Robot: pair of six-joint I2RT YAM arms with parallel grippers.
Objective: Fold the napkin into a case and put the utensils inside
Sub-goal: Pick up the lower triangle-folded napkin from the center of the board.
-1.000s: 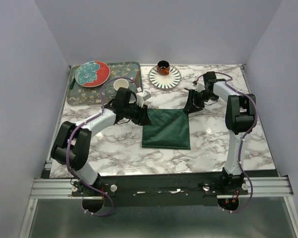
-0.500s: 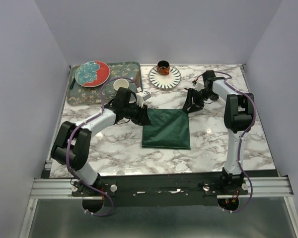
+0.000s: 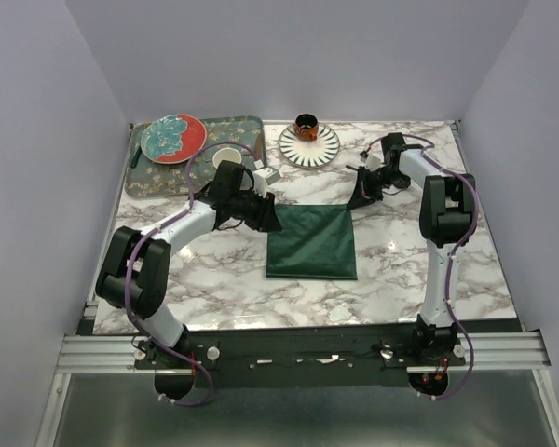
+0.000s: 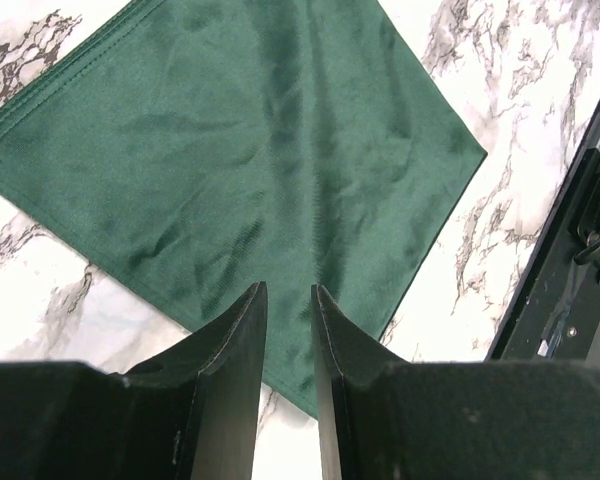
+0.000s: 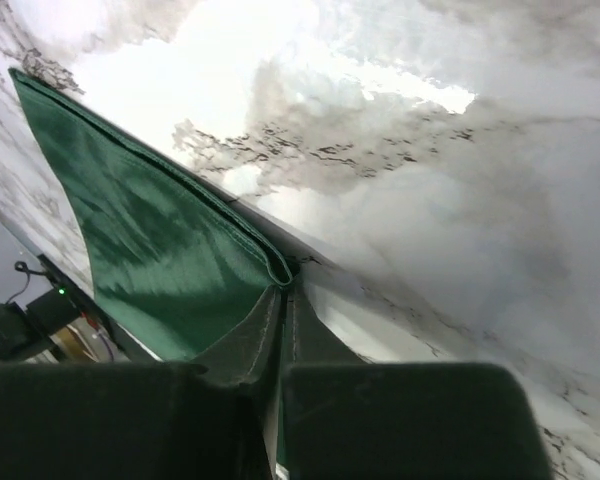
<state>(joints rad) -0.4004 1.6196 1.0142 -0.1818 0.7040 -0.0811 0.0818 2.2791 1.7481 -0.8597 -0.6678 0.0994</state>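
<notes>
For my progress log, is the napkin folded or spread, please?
Folded: the napkin shows two stacked hemmed edges at the corner the right gripper pinches.

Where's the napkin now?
Top view: the napkin lies flat at the centre of the table. The right gripper pinches its far right corner; the left gripper is at its far left corner.

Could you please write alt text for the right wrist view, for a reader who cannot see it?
The right gripper, closed, pinches a corner of the dark green napkin by its hem. The rest of the cloth lies on a white marble table.
</notes>
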